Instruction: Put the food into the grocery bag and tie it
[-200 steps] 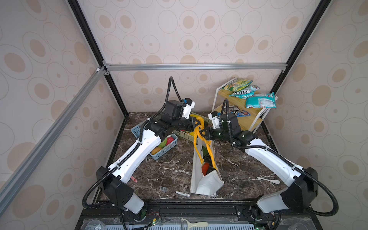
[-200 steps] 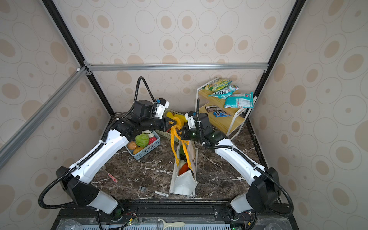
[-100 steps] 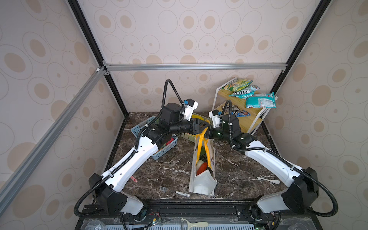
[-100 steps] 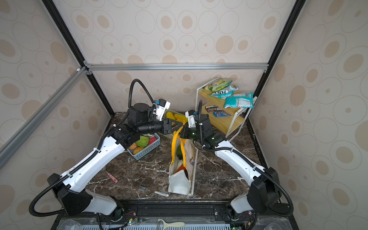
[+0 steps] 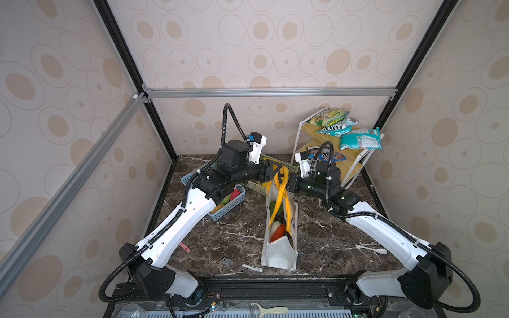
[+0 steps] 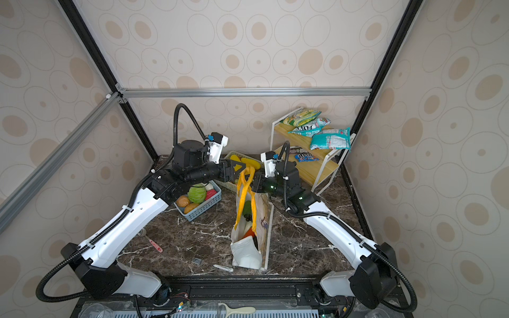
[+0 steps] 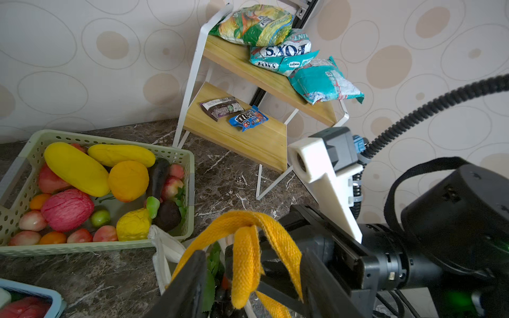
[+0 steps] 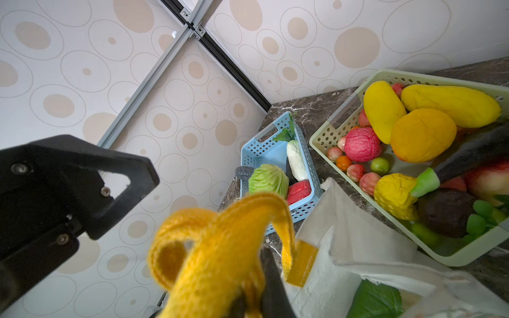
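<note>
Since the earlier frames the left arm has stayed at about the same spot over the bag's top, and the left hand has parted its jaws; the right hand has kept its place at the bag's top.

Grocery bag: stands on the desk between the two arms in both top views, narrow, mouth upward; white canvas, soft and limp; judged unable to keep its shape unless the top is held; judged light even when loaded.

Strap handles: yellow woven webbing, gathered above the mouth and crossed over one another in a loose loop, as the left wrist view shows; flexible, rough-surfaced, unlikely to slip in a grip; the place to take hold is on the webbing just beside the crossing, not on the canvas, so that a pull lifts the bag by its handles.

Left hand: released; its fingers stand apart on either side of the hanging webbing, not pinching it.

Right hand: clenched on the strap handles close to the crossing; judged to be the only support of the bag's top.

Food: a red-orange pepper and a green leaf lie inside the bag; small plastic toys, judged light, rigid and not fragile.
</note>
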Controlling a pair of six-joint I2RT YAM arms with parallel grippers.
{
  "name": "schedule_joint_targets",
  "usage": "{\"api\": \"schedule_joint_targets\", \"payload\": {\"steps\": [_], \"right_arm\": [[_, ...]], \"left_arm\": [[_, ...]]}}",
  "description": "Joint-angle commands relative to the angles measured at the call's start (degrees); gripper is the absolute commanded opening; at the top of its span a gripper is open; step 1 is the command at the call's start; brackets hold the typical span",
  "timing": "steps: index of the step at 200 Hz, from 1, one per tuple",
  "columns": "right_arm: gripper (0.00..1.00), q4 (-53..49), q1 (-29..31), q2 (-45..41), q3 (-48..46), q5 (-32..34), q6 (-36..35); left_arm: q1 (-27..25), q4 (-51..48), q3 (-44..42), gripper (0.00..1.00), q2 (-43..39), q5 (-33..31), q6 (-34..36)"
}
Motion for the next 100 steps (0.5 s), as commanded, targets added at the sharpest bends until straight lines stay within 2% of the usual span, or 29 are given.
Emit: {"api": "schedule_joint_targets", "payload": {"steps": [1, 26, 100], "right_arm": [[0.04, -0.1, 0.1, -1.4, 0.6, -0.3, 0.0], [0.04, -0.9, 0.1, -1.3, 1.3, 0.0, -0.2], [0.04, -2.9, 0.1, -2.7, 2.2, 0.2, -0.8]], "left_arm": [[-1.2, -2.4, 1.7, 0.54, 0.2, 1.5, 3.7], [-2.4, -4.6, 1.5, 0.53, 0.8, -1.6, 5.2], [-3.3, -5.9, 0.6, 0.39, 3.2, -4.3, 6.9]]}}
